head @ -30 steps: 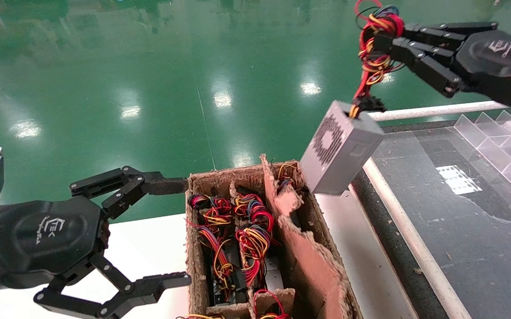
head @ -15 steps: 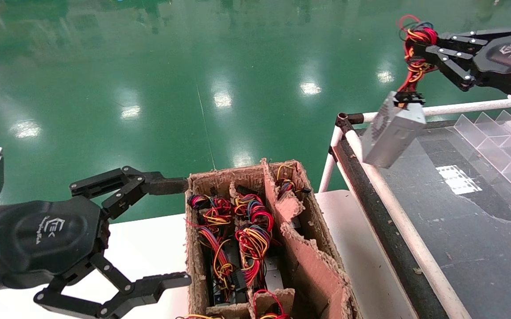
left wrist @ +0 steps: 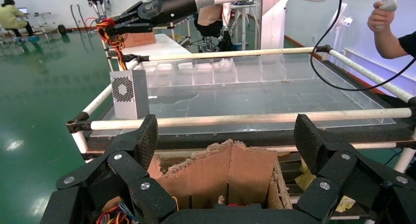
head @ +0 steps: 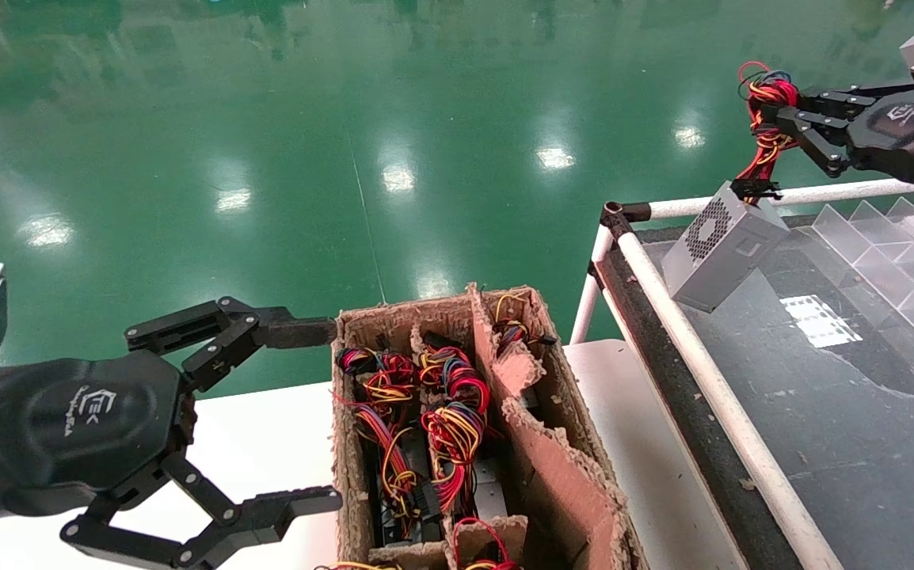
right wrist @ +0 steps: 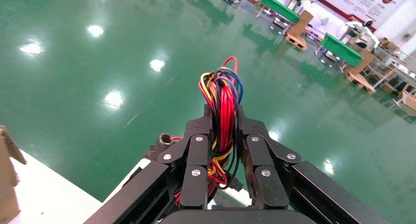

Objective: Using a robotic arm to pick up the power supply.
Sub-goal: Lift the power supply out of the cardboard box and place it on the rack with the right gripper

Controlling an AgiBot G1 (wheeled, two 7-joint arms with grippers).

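- The power supply [head: 722, 255], a grey metal box with a perforated vent face, hangs in the air at the far right of the scene, tilted, touching nothing beneath it.
- It is suspended by its wire bundle [head: 763, 127] of red, yellow and black leads, which rises from the box's top edge to the right gripper [head: 783, 112].
- The box therefore sits below the right gripper and slightly to its left, apart from the fingers; only the wires are held.
- The right gripper is clenched on the wire bundle; the right wrist view shows the leads pinched between the two fingers [right wrist: 197, 150], with a loop of wire standing up past the tips.
- Under the hanging box lies a dark work surface [head: 837, 412] bordered by a white tube rail [head: 710, 380]; clear plastic dividers [head: 900, 261] stand along its far right side.
- In the left wrist view the box [left wrist: 129, 93] hangs just over the near-left corner of that railed surface.
- A brown cardboard box [head: 576, 483] with torn dividers stands at near centre on a white table [head: 267, 443], well apart from the power supply; it holds further wire bundles.
- The left gripper [head: 302, 416] is parked at near left, beside the cardboard box, its fingers spread wide and holding nothing.
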